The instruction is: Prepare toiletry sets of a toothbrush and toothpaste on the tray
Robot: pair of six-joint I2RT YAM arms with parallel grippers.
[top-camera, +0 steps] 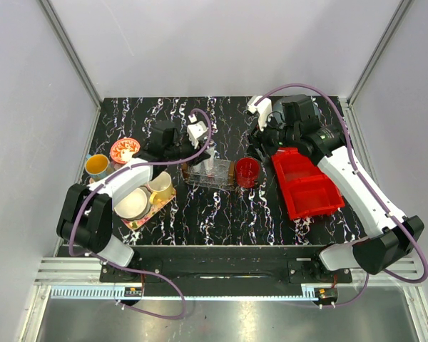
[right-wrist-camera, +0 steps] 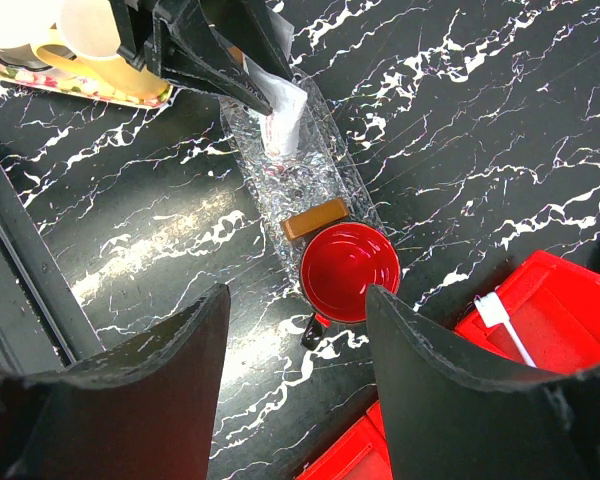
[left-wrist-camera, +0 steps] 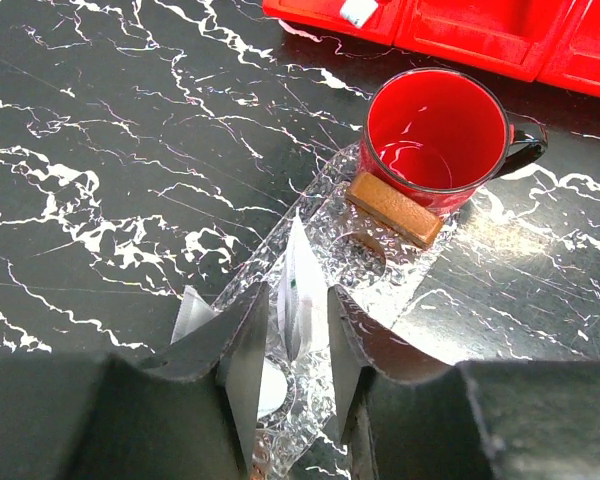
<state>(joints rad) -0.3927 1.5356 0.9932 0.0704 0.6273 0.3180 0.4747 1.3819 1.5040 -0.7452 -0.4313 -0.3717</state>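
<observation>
Over clear tray (left-wrist-camera: 380, 270): left fingers (left-wrist-camera: 242, 350) part-spread around upright toothpaste (left-wrist-camera: 305, 285), right fingers (right-wrist-camera: 130, 400) wide. Probably light, squashy; pinch crimped end.

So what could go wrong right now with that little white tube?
The toothpaste stands on end in the tray between the parted fingers of the left claw; it could topple out or cling to a finger. The red mug sits right beside the tray's end, so a bump might shove either.
</observation>
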